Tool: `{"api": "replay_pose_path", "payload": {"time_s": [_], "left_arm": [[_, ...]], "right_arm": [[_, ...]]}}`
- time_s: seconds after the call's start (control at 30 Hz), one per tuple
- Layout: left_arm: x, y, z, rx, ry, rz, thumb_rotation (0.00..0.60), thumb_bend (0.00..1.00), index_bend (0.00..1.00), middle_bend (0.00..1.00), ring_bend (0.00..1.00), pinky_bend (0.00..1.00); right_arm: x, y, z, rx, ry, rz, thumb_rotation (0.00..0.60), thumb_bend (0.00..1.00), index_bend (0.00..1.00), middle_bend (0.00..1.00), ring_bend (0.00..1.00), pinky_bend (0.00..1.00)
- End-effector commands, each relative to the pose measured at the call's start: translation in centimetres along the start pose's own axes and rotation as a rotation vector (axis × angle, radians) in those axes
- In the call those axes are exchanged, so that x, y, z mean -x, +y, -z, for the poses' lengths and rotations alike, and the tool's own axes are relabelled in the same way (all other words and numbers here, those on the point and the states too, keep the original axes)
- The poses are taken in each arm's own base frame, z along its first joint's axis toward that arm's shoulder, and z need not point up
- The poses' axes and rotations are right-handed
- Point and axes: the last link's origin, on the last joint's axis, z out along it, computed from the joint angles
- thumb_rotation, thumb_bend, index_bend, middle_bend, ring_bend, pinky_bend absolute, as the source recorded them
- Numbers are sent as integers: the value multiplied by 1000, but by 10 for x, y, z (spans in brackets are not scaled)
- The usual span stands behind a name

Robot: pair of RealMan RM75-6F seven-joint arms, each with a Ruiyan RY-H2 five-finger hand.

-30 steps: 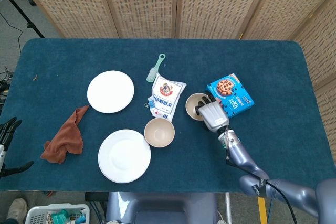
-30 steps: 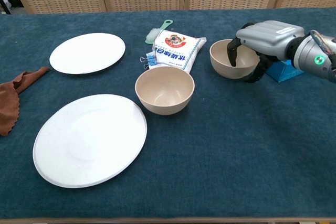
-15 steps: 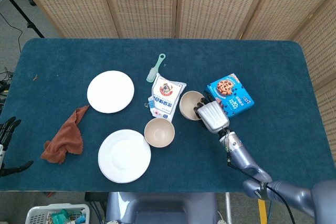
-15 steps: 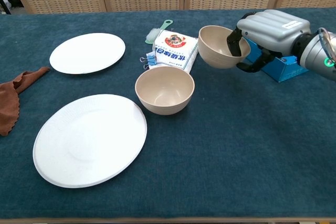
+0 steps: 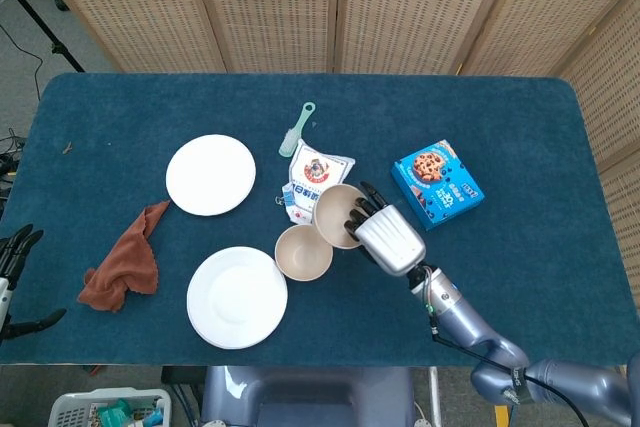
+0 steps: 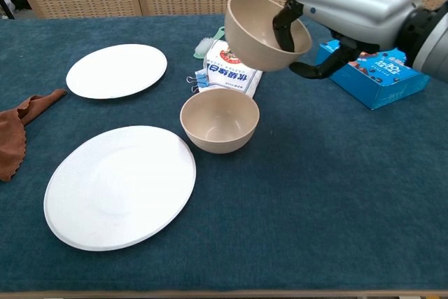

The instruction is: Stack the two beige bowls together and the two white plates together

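- A beige bowl (image 6: pixel 260 30) is held in the air by the right hand (image 6: pixel 350 6), fingers hooked inside its rim and the thumb under it.
- It is tilted, above and just right of the second beige bowl (image 6: pixel 220 121), which sits on the table (image 6: pixel 336 194).
- The two white plates (image 5: pixel 210 174) (image 5: pixel 237 297) are lying apart.
- The left hand (image 5: pixel 14 247) is seen at the table's edge, fingers apart, holding nothing.
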Motion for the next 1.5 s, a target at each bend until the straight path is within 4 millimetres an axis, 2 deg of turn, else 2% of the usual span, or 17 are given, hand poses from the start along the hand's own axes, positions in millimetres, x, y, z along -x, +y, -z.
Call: {"api": "replay_pose_path", "payload": {"time_s": [0.03,0.27,0.5,1.23,1.3,1.47,1.5], "left_arm": [[0,0,0,1,-2,3,600,8,0,0,0,0],[-3,-3,-1,-8,1,19,600,8,0,0,0,0],[-5,-7,-2,-16,0,29,600,8,0,0,0,0],[-7,-8,-2,-18,0,38,600,8,0,0,0,0],[-6,-8,-3,-15,-5,37,600,8,0,0,0,0],[-6,-8,-3,-18,-3,37,600,8,0,0,0,0],[-6,-8,-3,-19,-4,39,600,8,0,0,0,0]], "right_arm": [[-11,-26,-11,-64,3,49,600,467,630,506,313,116],[2,-58,-27,-107,-87,123,600,479,632,507,313,116],[9,-73,-29,-118,-136,168,600,479,632,507,313,116],[24,-75,-29,-88,-208,220,600,479,623,503,313,116],[26,-77,-29,-93,-215,231,600,478,591,481,309,115],[28,-79,-27,-105,-245,270,600,479,269,279,228,77],[28,-80,-27,-104,-247,276,600,479,234,251,214,71]]}}
